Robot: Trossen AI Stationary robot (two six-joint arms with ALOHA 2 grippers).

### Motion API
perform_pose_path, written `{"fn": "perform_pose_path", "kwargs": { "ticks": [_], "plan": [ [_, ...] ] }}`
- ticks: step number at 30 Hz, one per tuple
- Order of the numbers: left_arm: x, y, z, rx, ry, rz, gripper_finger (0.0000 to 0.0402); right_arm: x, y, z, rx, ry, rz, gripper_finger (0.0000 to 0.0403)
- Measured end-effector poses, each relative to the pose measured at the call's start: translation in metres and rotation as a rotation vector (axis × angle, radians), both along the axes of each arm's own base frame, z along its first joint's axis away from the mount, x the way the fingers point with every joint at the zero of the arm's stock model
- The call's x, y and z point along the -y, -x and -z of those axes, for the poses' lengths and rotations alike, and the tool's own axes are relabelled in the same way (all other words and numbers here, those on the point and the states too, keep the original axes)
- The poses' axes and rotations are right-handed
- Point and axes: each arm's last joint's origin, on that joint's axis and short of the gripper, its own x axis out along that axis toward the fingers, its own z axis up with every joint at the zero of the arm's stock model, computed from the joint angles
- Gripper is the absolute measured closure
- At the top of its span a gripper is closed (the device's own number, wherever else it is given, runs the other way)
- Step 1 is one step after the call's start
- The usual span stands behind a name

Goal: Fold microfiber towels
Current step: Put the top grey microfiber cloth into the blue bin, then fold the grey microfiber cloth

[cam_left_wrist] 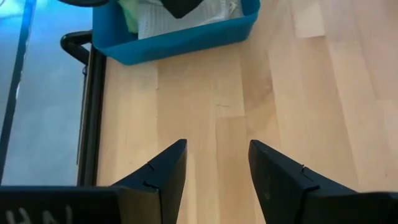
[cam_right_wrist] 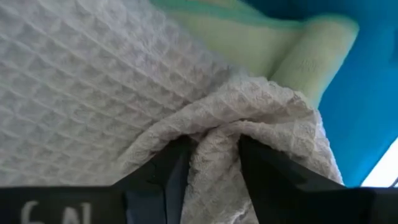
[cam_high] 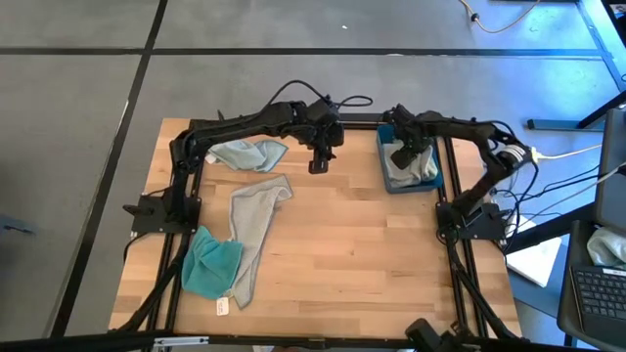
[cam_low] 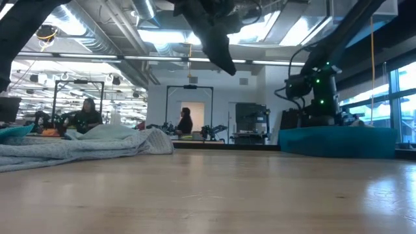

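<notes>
In the high view the right gripper (cam_high: 403, 154) sat down inside the blue tray (cam_high: 384, 182) at the upper right of the table (cam_high: 372, 254), and its wrist view showed both fingers (cam_right_wrist: 165, 171) pinching a raised ridge of a white waffle-weave towel (cam_right_wrist: 93, 81), with a pale green towel (cam_right_wrist: 273, 53) lying just behind it against the tray's blue wall. The left gripper (cam_high: 319, 161) hung over bare wood near the top centre of the frame, just left of the tray; its wrist view showed the fingers (cam_left_wrist: 165, 171) spread apart with nothing between them. Three more towels lay on the left half of the table: a pale blue towel (cam_high: 249, 154) at the upper left, a long grey towel (cam_high: 252, 230) running down from the centre, and a teal towel (cam_high: 208, 266) at the lower left, touching the grey one.
</notes>
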Motion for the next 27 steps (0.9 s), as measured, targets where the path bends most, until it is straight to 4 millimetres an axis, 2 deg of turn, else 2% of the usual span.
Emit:
{"fn": "perform_pose_path", "kwargs": {
  "ticks": [4,9,12,17,18,23,27],
  "plan": [
    [-0.001,0.001,0.000,-0.006,0.001,-0.006,0.0237,0.001,-0.002,0.001,-0.010,0.002,-0.007,0.0262],
    [0.000,0.003,0.006,-0.041,0.015,-0.017,0.0237,-0.001,-0.001,-0.011,0.017,0.035,-0.010,0.0263],
    [0.000,0.006,0.004,-0.048,0.009,-0.042,0.0237,-0.008,-0.002,-0.027,0.051,0.079,-0.027,0.0263],
    [0.006,0.023,-0.012,-0.101,-0.031,-0.143,0.0237,-0.028,-0.003,-0.064,0.159,0.199,-0.075,0.0263],
    [0.009,0.029,-0.013,-0.132,-0.027,-0.164,0.0237,-0.033,-0.003,-0.071,0.196,0.215,-0.082,0.0263],
    [0.031,0.055,-0.020,-0.076,0.004,-0.222,0.0237,-0.063,-0.008,-0.106,0.516,0.189,-0.192,0.0263],
    [0.053,0.080,-0.005,-0.023,0.024,-0.287,0.0237,-0.090,-0.021,-0.121,0.845,0.175,-0.441,0.0263]
  ]
}}
